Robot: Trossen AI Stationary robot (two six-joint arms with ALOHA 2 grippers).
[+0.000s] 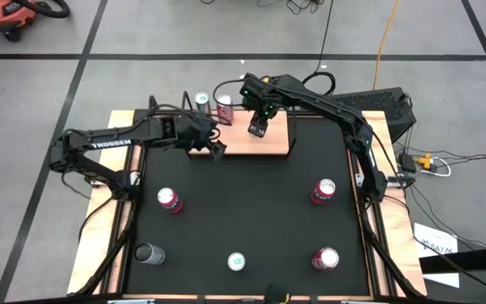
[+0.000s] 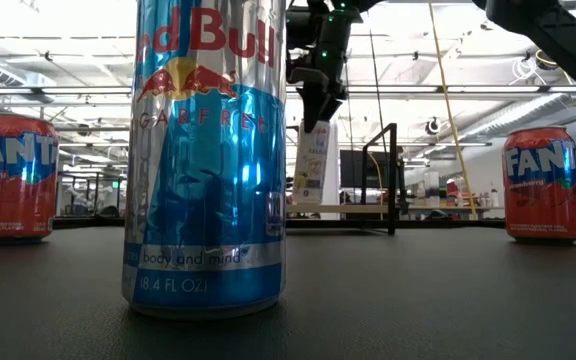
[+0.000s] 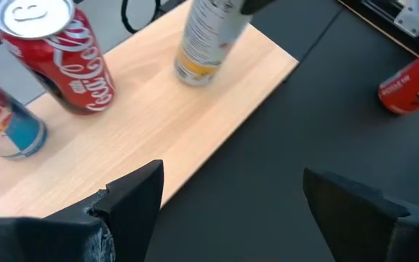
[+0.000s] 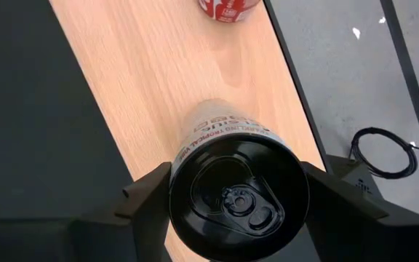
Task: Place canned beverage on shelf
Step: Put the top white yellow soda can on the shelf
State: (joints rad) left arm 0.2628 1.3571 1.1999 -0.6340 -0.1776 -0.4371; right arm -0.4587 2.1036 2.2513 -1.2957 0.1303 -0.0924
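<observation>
**Right tool holds a can over the shelf; left tool spread beside it**

Surface (image 1: 251,211): black top, wooden side strips, on a grey floor with dark lines. An orange vacuum (image 1: 11,13) sits at the far left corner of the floor. The low view shows an open hall behind with ceiling lights.

Count, near to far, from the high view. Near edge: one dark can (image 1: 149,252), one Red Bull can (image 1: 237,262), one red can (image 1: 325,258). Mid surface: two more red cans, one left (image 1: 169,200) and one right (image 1: 323,192). Five cans loose on the black top. Far edge: the shelf (image 1: 272,143), a light-wood board, with two cans standing at its left end, a blue-and-silver can (image 1: 202,102) and a Coca-Cola can (image 1: 224,106).

Right tool (image 1: 258,127): pinching a slim black-topped can (image 4: 237,193), fingers on either side of it. I see the can over the shelf's middle; I cannot tell whether its base touches the wood.

Left tool (image 1: 216,149): fingers spread, empty, at the shelf's near left edge.

View differences: the low view is mostly filled by the Red Bull can, with a Fanta can at each side. Only the right wrist view shows the held can's lid. The left wrist view shows its yellow-banded lower body by the Coca-Cola can.
</observation>
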